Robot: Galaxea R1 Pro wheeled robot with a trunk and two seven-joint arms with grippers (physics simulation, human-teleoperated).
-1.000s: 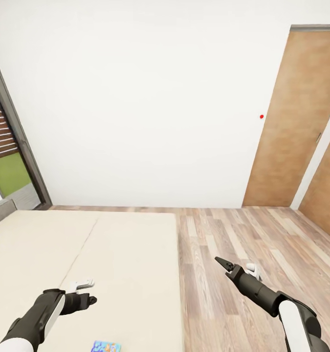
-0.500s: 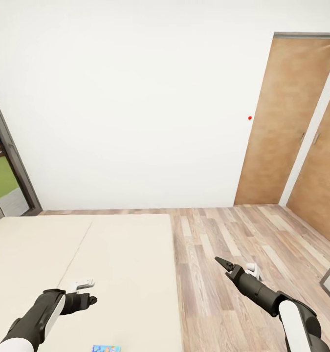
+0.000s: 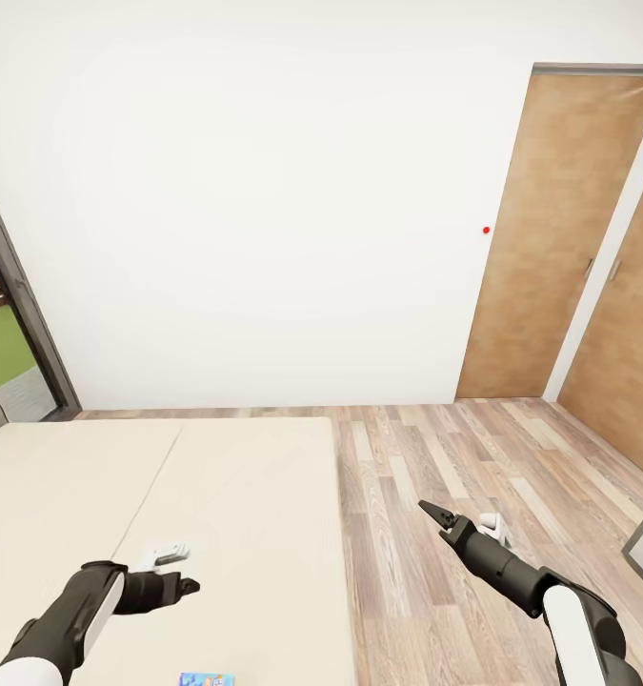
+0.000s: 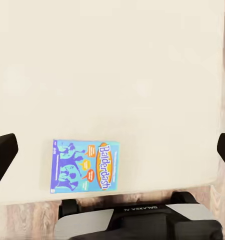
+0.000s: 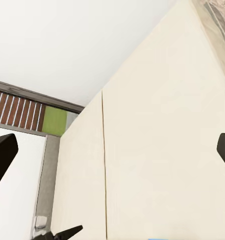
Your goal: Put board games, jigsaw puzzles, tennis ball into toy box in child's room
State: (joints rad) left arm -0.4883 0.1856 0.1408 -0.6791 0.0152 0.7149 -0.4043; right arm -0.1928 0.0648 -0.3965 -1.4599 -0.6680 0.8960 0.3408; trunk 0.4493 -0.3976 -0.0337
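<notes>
Blue board game [image 4: 85, 166] lies flat on cream bed [image 3: 245, 495], below left hand [image 3: 173, 581] and back toward robot base. Left hand wide open, empty, nearer. Right hand [image 3: 433, 514] over wood floor [image 3: 435, 457], empty; wide open. Long axis: runs across left hand's finger gap.

A blue board game [image 4: 85, 166] with orange lettering, apparently "Balderdash", lies on the cream bed [image 3: 245, 495].

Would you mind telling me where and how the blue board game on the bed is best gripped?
Probably from above, across its short span: the blue board game lies flat on the bed near the edge, and the open left end effector already looks down on it.
</notes>
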